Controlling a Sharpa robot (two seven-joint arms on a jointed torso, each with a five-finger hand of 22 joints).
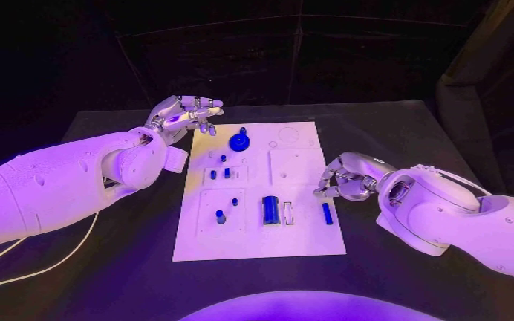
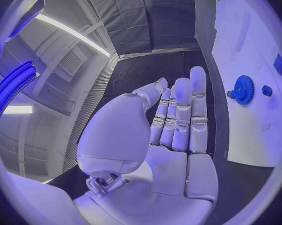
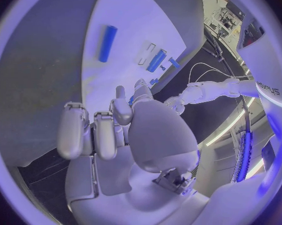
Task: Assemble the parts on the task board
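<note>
At mid-desk lay the white board, flat and rigid, with small blue parts on it: a toothed gear near its far edge, a stubby cylinder and a thin bar toward its near edge. We judged them light, hard and slick, best pinched across the sides. Our left hand hovered off the board's far left corner, fingers extended and together, holding nothing. Our right hand, fingers curled and empty, sat at the board's right edge beside the bar.
</note>
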